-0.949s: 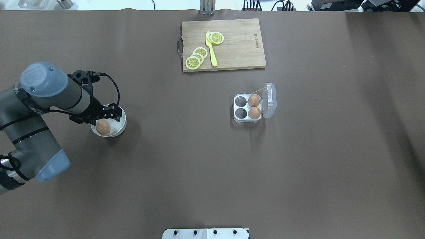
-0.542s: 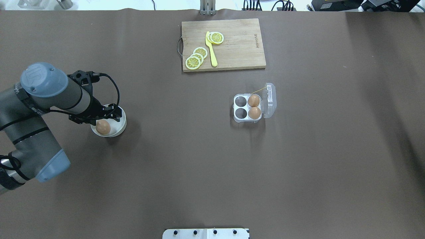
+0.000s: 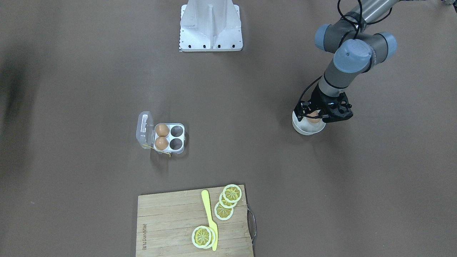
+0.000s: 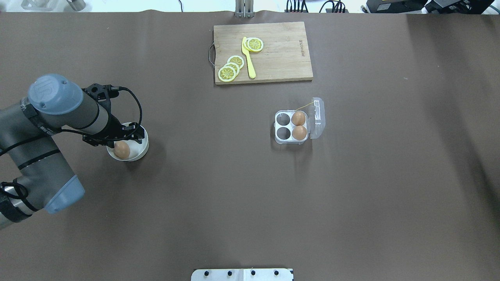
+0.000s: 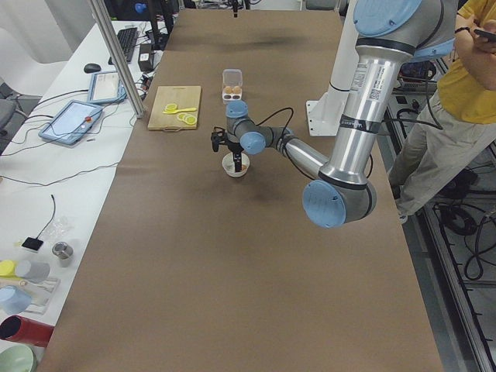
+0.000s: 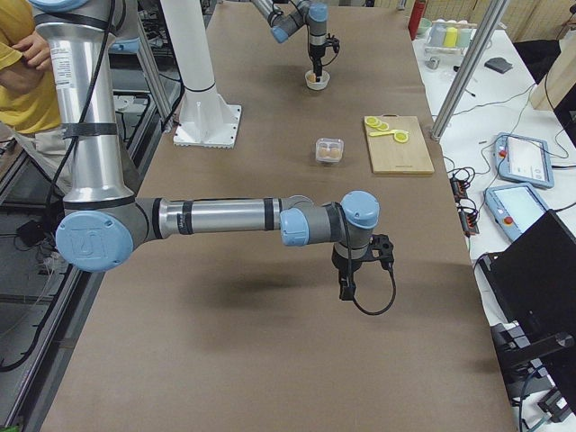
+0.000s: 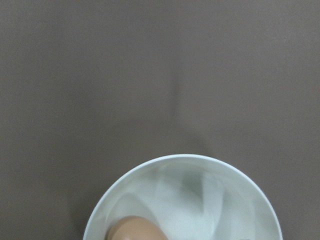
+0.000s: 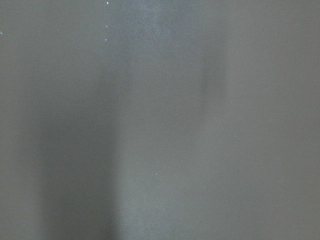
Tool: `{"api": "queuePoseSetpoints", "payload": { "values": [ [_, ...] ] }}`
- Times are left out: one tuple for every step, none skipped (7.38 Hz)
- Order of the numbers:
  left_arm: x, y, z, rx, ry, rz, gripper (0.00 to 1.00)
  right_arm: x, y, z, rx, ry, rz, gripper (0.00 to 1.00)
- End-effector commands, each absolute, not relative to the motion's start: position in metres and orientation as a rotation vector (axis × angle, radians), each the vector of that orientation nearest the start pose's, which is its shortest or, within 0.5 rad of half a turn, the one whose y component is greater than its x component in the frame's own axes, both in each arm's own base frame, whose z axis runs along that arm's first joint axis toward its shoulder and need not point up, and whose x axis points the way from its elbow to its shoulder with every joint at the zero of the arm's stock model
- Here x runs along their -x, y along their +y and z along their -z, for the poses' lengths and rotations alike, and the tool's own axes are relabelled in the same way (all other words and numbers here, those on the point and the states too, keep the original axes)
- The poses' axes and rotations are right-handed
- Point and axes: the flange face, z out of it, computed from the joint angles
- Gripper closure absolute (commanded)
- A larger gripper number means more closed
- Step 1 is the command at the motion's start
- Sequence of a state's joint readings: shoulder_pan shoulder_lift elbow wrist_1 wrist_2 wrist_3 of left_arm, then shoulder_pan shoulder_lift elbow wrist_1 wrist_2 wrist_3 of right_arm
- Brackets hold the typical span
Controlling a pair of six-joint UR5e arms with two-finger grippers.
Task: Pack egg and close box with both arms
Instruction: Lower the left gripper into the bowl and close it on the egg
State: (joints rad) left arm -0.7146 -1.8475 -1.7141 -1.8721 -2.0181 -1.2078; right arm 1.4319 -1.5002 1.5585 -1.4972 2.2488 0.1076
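Over the last second almost nothing has happened at the working end. The left arm (image 4: 58,111) has shifted its elbow and shoulder joints slightly toward the middle of the overhead view, but the left gripper (image 4: 119,137) still hangs over the white bowl (image 4: 141,147) at that view's left. The egg (image 4: 122,150) lies where it lay, in the bowl's near half. The gripper's jaws are spread, and the wrist view shows only the bowl and the egg's top at its lower edge. This looks like fine alignment before a grasp, so packing has not begun. The box (image 4: 290,126), right of centre, stands with its lid (image 4: 318,117) open, two eggs (image 4: 299,125) in its right cells and the left cells (image 4: 283,126) empty. The right gripper (image 6: 346,286) hangs over bare desk (image 4: 234,195), and its state cannot be told.
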Motion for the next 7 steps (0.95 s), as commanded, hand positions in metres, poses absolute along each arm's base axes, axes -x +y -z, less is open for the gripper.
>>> {"api": "queuePoseSetpoints", "payload": {
  "values": [
    [-0.4030, -0.4681, -0.4178, 0.008, 0.820, 0.171, 0.13, 0.0037, -0.5352, -0.6281, -0.041, -0.687, 0.075, 0.00],
    [-0.4034, -0.4673, -0.4185, 0.009, 0.820, 0.170, 0.13, 0.0037, -0.5352, -0.6281, -0.041, -0.687, 0.075, 0.00],
    [-0.4028, -0.4667, -0.4179, 0.008, 0.821, 0.169, 0.13, 0.0045, -0.5352, -0.6281, -0.040, -0.688, 0.075, 0.00],
    [-0.4035, -0.4661, -0.4179, 0.008, 0.821, 0.168, 0.13, 0.0053, -0.5352, -0.6281, -0.040, -0.688, 0.078, 0.00],
    [-0.4040, -0.4665, -0.4177, 0.008, 0.821, 0.168, 0.14, 0.0054, -0.5359, -0.6273, -0.041, -0.688, 0.079, 0.00],
    [-0.4057, -0.4643, -0.4203, 0.013, 0.817, 0.165, 0.18, 0.0053, -0.5351, -0.6289, -0.039, -0.687, 0.078, 0.00],
    [-0.4087, -0.4626, -0.4243, 0.013, 0.810, 0.163, 0.19, 0.0060, -0.5351, -0.6290, -0.038, -0.686, 0.079, 0.00]
  ]
}}
